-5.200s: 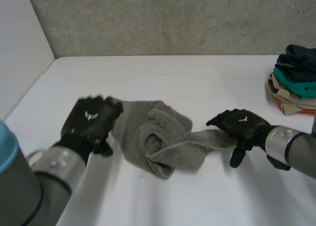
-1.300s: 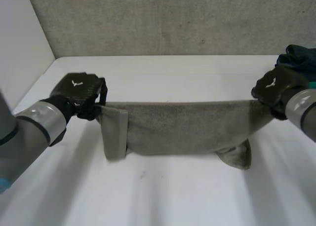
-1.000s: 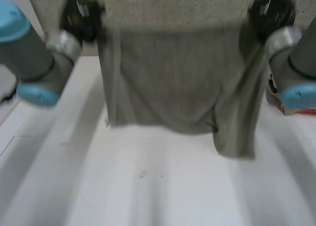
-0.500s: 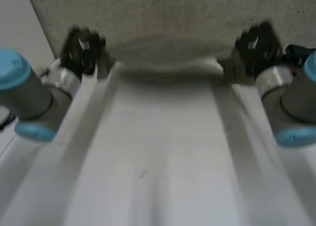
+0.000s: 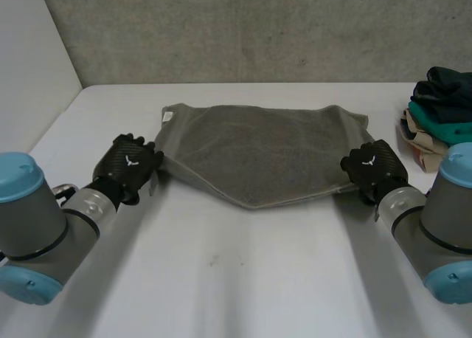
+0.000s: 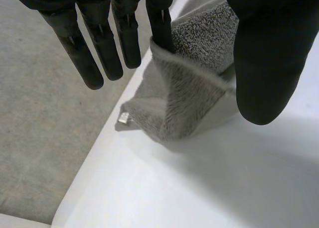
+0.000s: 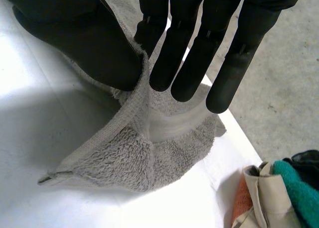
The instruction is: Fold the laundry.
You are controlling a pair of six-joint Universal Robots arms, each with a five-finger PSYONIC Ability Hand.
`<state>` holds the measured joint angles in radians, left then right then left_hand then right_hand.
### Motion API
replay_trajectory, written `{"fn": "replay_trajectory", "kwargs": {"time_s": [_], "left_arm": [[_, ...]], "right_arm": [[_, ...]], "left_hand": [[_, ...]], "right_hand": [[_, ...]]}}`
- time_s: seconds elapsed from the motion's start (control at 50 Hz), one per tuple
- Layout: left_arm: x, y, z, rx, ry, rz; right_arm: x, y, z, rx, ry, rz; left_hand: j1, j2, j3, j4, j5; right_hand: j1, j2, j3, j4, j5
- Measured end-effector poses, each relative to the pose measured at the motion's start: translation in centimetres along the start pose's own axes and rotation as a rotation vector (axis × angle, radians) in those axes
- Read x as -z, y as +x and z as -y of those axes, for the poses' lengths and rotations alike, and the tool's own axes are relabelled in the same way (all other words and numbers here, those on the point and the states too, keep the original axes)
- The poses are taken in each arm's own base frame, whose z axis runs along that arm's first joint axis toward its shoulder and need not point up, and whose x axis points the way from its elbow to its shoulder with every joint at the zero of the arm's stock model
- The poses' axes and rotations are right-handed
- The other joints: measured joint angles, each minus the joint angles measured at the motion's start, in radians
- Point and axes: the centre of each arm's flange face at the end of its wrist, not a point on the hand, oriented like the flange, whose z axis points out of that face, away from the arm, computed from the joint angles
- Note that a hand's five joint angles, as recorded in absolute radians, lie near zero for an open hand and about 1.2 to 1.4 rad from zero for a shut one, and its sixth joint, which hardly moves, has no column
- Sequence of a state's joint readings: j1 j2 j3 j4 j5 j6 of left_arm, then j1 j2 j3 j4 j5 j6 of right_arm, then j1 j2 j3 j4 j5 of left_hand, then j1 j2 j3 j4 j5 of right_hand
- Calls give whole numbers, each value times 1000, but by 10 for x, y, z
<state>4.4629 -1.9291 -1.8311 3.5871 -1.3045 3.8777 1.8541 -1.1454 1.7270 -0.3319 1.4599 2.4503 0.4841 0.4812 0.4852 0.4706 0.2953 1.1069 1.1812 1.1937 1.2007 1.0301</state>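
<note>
The towel [image 5: 258, 150] is down now: a second ago it was up in the air between my hands, and here it lies spread across the far half of the table [image 5: 243, 279], flat enough to start folding. My left hand [image 5: 131, 164] pinches its near left corner between thumb and one finger, the rest straight. My right hand [image 5: 375, 168] pinches the near right corner likewise, near the clothes pile [image 5: 442, 109].

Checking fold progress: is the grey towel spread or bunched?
Spread: the grey towel lies open on the table, left robot hand and right robot hand pinching its near corners.
</note>
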Motion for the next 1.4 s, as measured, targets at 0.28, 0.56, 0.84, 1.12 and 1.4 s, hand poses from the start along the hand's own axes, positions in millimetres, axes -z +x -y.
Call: {"fn": "replay_trajectory", "kwargs": {"time_s": [0.28, 0.56, 0.84, 1.12, 1.4], "left_arm": [[1, -11, 19, 523, 63, 23], [-2, -19, 23, 666, 35, 49], [-6, 3, -17, 530, -151, 119], [-39, -2, -47, 440, -173, 154], [-58, -12, -45, 427, -160, 164]], "right_arm": [[4, -2, -2, -63, -3, 21], [4, -2, -3, -61, -5, 23], [3, -1, -5, -63, -10, 19], [2, 4, -7, -66, -18, 7], [6, 15, 3, -50, -23, -3]], "left_hand": [[34, 37, 32, 49, 52], [70, 73, 72, 78, 75], [-59, -70, -72, -72, -73], [142, 130, 126, 131, 132], [646, 711, 703, 725, 696]], "right_hand": [[0, 0, 0, 0, 0], [0, 0, 0, 0, 0], [0, 0, 0, 0, 0], [0, 0, 0, 0, 0], [0, 0, 0, 0, 0]]}}
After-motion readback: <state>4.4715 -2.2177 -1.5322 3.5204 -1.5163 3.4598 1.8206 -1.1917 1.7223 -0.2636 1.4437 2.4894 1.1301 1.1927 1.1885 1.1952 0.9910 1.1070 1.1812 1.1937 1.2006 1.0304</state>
